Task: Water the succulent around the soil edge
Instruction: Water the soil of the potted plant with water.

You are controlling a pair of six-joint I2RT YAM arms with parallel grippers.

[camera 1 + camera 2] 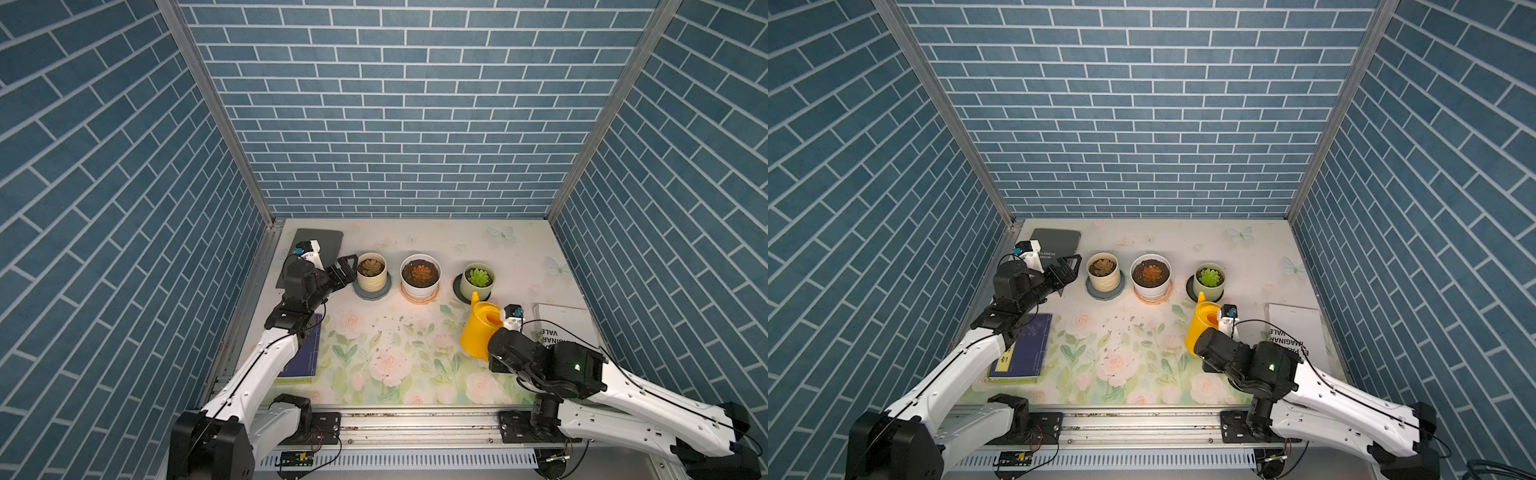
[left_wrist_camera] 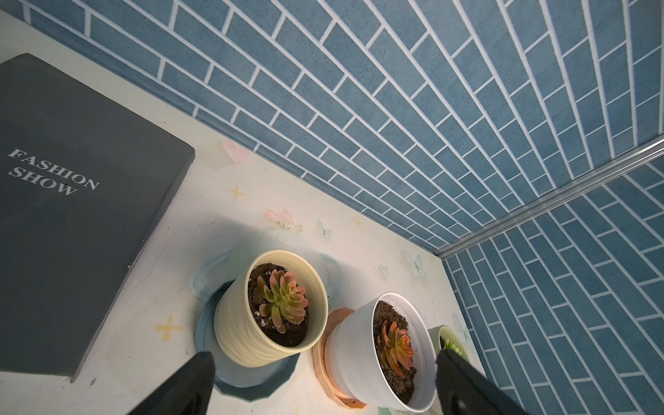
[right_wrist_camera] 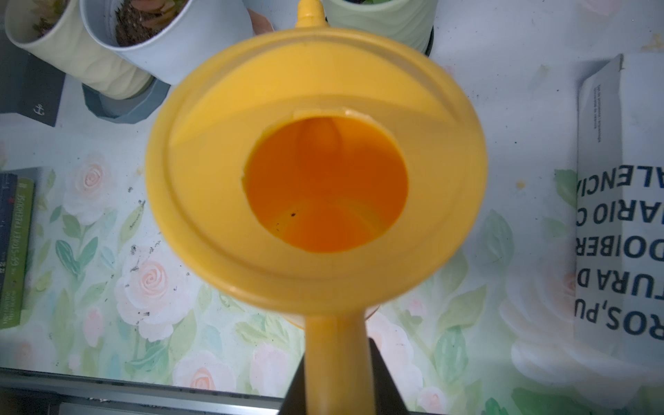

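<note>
The table [image 1: 374,232] holds grey-blue saucer [image 1: 372,295], peach saucer [image 1: 417,300], black saucer [image 1: 457,286], grey book [image 1: 328,241], blue book [image 1: 308,357], white book [image 1: 565,320].

right gripper [image 3: 337,381]: mostly cut off by the picture edge, dark sides flanking the watering can [image 3: 316,172] handle.
white book [image 3: 618,215]: beside the watering can, title cut off.
succulent [image 3: 48,16]: beyond the watering can, cropped, blurred.

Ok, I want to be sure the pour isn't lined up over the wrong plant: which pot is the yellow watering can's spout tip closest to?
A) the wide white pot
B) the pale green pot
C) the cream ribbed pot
B: in both top views the yellow watering can, held by its handle in the right claw, has its spout right by the pale green pot, well away from the cream ribbed pot.
</note>
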